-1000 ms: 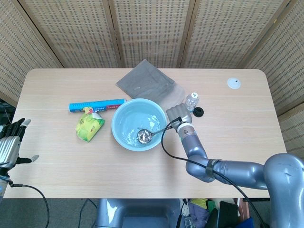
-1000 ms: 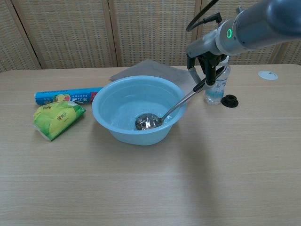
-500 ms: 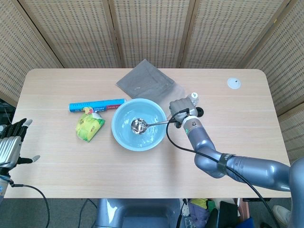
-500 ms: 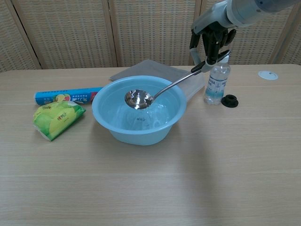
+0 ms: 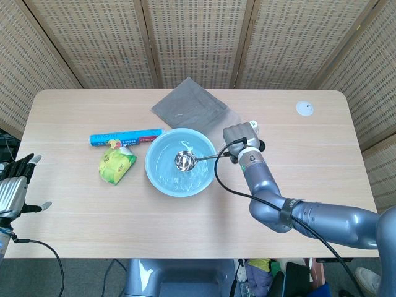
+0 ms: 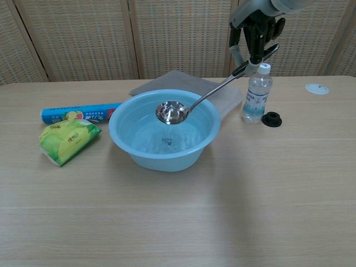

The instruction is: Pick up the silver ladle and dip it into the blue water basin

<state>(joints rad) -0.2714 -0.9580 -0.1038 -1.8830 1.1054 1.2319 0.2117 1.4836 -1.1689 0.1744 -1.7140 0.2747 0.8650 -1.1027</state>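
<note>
Pale wooden table (image 5: 74, 223) – woven screen (image 5: 198, 37) behind

Ladle (image 5: 185, 160) seemingly above basin (image 5: 158, 179)

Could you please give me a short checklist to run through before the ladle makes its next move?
1. Right hand grips the silver ladle by its handle: ok.
2. Ladle bowl is over the blue water basin, above the rim: ok.
3. Water bottle stands upright just below the hand: ok, but close.
4. Left hand holds nothing, over the table's edge: ok.
5. Water carried in the ladle bowl: cannot tell.
</note>
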